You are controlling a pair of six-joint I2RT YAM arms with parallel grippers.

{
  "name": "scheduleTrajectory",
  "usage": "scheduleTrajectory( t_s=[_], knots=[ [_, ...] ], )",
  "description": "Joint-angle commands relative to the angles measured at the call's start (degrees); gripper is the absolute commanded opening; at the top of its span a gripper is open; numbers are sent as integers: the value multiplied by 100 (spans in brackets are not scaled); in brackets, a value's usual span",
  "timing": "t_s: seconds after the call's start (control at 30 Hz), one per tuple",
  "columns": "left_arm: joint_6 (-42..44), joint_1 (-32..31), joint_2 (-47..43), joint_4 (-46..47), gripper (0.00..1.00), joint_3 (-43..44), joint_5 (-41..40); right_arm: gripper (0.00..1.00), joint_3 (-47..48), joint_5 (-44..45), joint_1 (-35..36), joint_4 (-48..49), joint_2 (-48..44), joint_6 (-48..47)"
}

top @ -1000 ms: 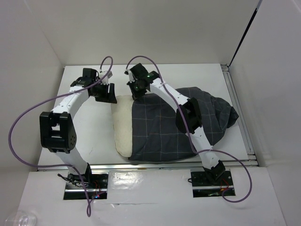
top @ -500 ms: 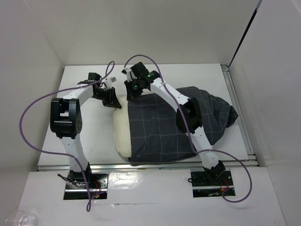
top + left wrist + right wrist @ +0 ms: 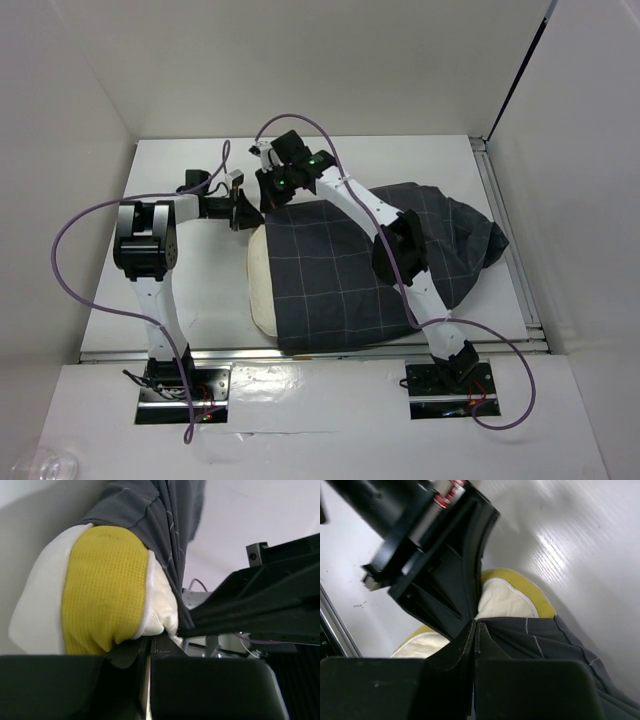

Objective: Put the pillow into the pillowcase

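Jaws clamped, my left gripper (image 3: pixel 150 645) had just pinched the pillow (image 3: pixel 258 290) at its far corner while my right gripper (image 3: pixel 475 627) hauled the pillowcase (image 3: pixel 340 270) further left over it.

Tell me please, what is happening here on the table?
A robot is putting the pillow into the pillowcase. Most of it is inside; a cream strip shows at the open left end. At the far corner, the right tool pinches the case's edge and the left tool appears shut on the pillow's corner.
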Motion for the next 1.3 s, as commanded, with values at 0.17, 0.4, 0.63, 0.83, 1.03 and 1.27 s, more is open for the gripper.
scheduleTrajectory(
  t_s=[0.17, 0.4, 0.63, 0.83, 1.03, 1.27],
  knots=[
    [-752, -590, 118, 711, 0, 189, 1017, 0, 558, -827, 753, 1328, -387, 158],
    [-2278, -696, 354, 2926, 0, 5, 1069, 0, 382, -897, 877, 1593, -520, 43],
    [-6494, -696, 1103, 7863, 0, -392, 902, 0, 311, -792, 1000, 1901, -652, 96],
    [-6685, -757, 997, 8199, 0, -585, 841, 0, 74, -669, 1000, 2182, -977, -36],
    [-7176, -934, 1103, 8797, 0, -356, 779, 0, 478, -669, 1105, 2498, -828, -36],
    [-7282, -1048, 1155, 8973, 0, -356, 674, 0, 426, -730, 1369, 2859, -775, 34]
  ],
)
